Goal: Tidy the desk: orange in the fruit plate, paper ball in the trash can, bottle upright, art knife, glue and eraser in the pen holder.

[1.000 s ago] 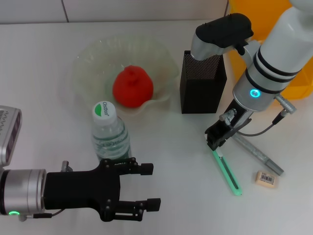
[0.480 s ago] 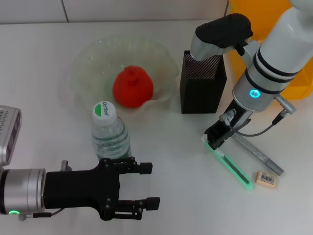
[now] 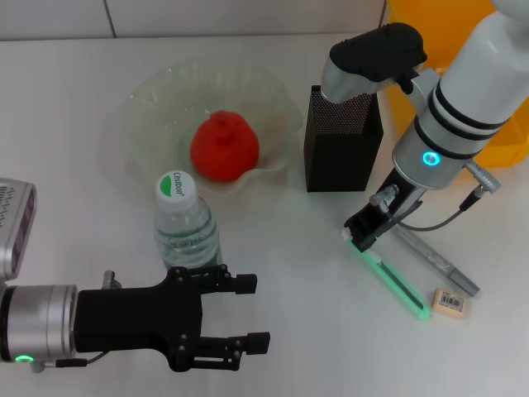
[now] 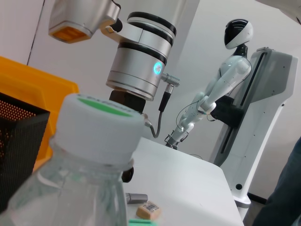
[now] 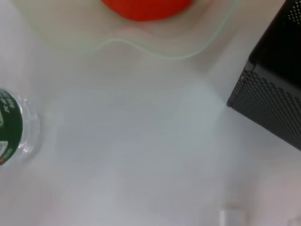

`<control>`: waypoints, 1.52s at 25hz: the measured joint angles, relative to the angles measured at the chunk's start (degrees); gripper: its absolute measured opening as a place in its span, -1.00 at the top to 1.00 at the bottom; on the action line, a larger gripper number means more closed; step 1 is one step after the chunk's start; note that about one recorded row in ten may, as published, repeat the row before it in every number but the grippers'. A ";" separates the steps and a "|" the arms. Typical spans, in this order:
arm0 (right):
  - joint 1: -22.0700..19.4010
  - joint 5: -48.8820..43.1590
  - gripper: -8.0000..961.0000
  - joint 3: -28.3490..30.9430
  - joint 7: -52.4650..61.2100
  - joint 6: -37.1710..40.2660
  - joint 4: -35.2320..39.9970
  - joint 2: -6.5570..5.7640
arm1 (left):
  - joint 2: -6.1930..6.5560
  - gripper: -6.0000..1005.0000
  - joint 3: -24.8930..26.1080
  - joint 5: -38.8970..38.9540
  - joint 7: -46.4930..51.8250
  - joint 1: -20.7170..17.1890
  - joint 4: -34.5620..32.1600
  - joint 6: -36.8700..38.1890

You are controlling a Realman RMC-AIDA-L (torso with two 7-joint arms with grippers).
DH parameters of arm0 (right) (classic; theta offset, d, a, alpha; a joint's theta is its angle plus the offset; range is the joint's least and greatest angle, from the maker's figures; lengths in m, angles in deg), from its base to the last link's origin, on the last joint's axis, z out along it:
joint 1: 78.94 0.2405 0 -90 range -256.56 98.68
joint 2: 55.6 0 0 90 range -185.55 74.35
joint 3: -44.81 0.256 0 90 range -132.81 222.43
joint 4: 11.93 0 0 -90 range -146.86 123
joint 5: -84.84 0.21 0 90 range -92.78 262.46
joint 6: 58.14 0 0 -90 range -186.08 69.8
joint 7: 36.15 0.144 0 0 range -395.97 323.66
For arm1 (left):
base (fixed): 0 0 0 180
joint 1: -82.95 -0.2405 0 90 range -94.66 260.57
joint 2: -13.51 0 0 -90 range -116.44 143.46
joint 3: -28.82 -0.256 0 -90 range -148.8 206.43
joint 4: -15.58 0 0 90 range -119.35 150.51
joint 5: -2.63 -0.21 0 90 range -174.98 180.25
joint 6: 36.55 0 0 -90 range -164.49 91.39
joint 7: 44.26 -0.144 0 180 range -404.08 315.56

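Observation:
The orange (image 3: 225, 147) lies in the pale-green fruit plate (image 3: 149, 99). The bottle (image 3: 186, 227) stands upright in front of the plate. My left gripper (image 3: 252, 313) is open and empty, just in front of the bottle's base. My right gripper (image 3: 364, 233) is shut on the white end of the green art knife, whose other end rests on the table beside the eraser (image 3: 450, 303). The grey stick lies next to them. The black pen holder (image 3: 341, 141) stands behind the right gripper. The yellow trash can (image 3: 512, 141) is at the far right. No paper ball shows.
The left wrist view shows the bottle cap (image 4: 101, 122) close up, the right arm (image 4: 141, 61) behind it, and a white humanoid robot (image 4: 225, 94) off the table. The right wrist view shows the plate's rim (image 5: 155, 49) and the pen holder (image 5: 273, 103).
The art knife has swung: its free end moved right, toward the eraser, and its white end moved slightly toward the pen holder with the right gripper. The left arm has barely moved.

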 joint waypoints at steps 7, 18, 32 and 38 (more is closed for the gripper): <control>-0.98 0.16 0.93 0.72 -0.51 2.13 3.56 -0.33 | 0.00 -0.59 0.00 0.00 0.00 0.05 0.00 -0.04; -0.87 -0.35 0.61 0.08 -0.61 3.35 4.02 -0.35 | 0.00 -0.59 0.00 0.00 0.00 0.65 0.00 -0.35; -0.95 -2.02 0.34 -2.28 -0.12 2.22 3.56 -0.17 | -0.09 -0.59 -0.17 0.00 -0.04 0.71 0.00 -0.44; -1.05 -2.02 0.34 -2.87 -0.02 1.89 3.27 -0.09 | -0.09 -0.59 -0.17 0.00 -0.07 0.71 0.00 -0.44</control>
